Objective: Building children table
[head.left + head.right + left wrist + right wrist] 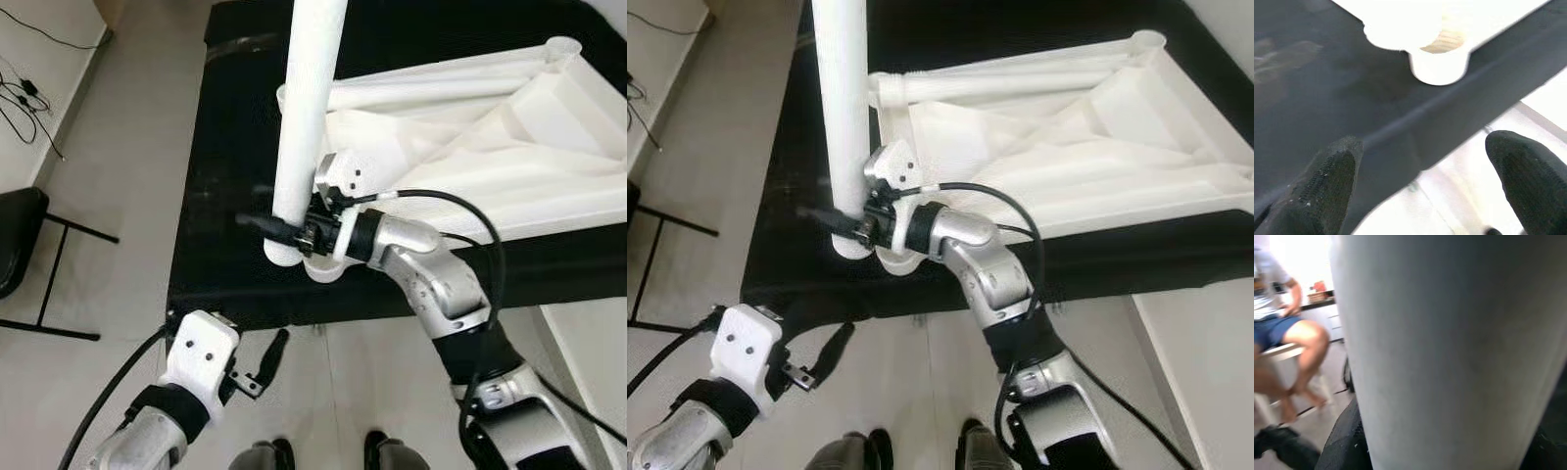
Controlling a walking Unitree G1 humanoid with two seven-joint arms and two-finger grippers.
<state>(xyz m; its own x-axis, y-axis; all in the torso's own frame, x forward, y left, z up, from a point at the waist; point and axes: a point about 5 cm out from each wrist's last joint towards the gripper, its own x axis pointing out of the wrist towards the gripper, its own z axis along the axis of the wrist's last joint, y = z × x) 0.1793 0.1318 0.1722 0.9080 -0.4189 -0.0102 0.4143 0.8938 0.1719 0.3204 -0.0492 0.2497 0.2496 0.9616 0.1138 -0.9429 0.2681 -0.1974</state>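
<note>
Black desk [225, 264] has the white tabletop [509, 147] lying upside down across its far right. The white leg [306, 117] stands upright at the tabletop's near-left corner, right gripper [294, 233] jaws clamped round its base. Left gripper [263, 367] hangs in front of the desk's near edge, jaws apart, holding nothing.

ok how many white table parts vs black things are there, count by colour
white: 3, the table leg held upright by the right gripper, the upside-down tabletop, and another leg lying on it
black: 2, the work surface and the chair on the robot's left
total: 5
The left gripper hangs open before the work surface's edge.
</note>
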